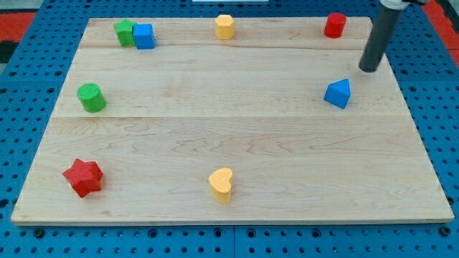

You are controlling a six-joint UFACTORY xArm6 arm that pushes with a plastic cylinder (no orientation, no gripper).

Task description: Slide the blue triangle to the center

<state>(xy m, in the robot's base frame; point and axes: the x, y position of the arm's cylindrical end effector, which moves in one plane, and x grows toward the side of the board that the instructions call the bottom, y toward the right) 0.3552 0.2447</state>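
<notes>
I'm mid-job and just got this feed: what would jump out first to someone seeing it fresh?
The dark rod at the view's upper right, my tip just up and right of the blue triangle block, not touching it. Next, bright blocks ringing the pale wooden board: a red star block lower left, a yellow heart block bottom centre.

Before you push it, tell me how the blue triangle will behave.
The blue triangle looks like a small solid block sitting flat on the smooth wooden board, so it should slide rather than roll. Its angled faces may make it spin if my tip, now up and to its right, strikes off-centre. It seems unlikely to tip.
</notes>
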